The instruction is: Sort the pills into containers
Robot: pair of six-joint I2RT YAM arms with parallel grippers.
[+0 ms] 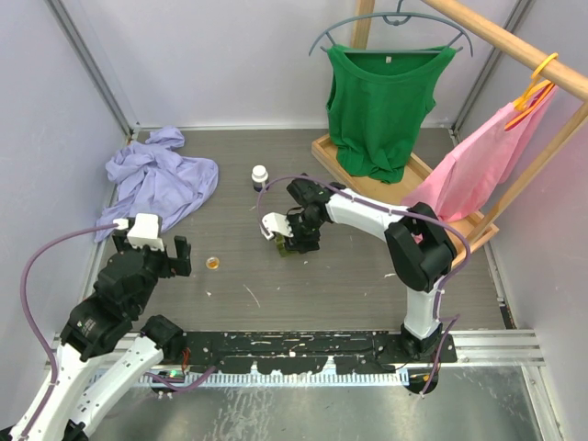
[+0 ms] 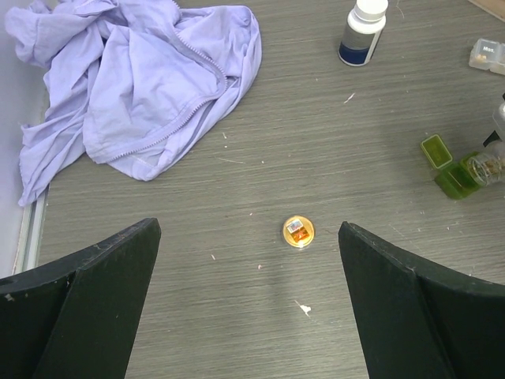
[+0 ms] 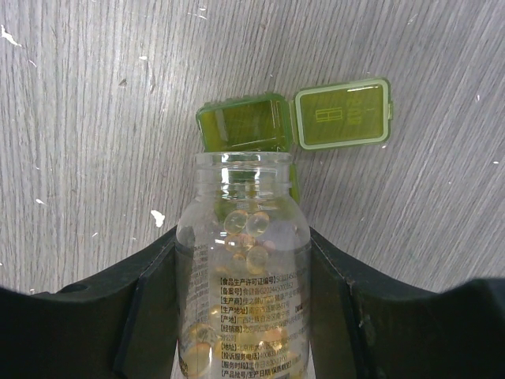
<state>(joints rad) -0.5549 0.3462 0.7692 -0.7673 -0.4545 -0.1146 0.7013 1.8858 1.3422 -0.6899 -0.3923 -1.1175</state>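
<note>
My right gripper [image 3: 243, 237] is shut on a clear, uncapped pill bottle [image 3: 245, 276] holding several amber round pills [image 3: 246, 225]. The bottle is tipped with its mouth over the olive green container [image 3: 241, 133], whose lid [image 3: 343, 114] lies open to the right. In the top view the right gripper [image 1: 292, 234] is over that container [image 1: 290, 251] at mid-table. The clear container [image 2: 487, 55] lies at the far right of the left wrist view. My left gripper [image 2: 248, 229] is open and empty above the table, near a gold bottle cap [image 2: 298, 231].
A white-capped dark pill bottle [image 1: 260, 175] stands behind the work spot. A crumpled lavender shirt [image 1: 156, 179] lies at the back left. A wooden rack [image 1: 514, 46] with a green top [image 1: 381, 106] and a pink garment [image 1: 478, 170] stands at the back right.
</note>
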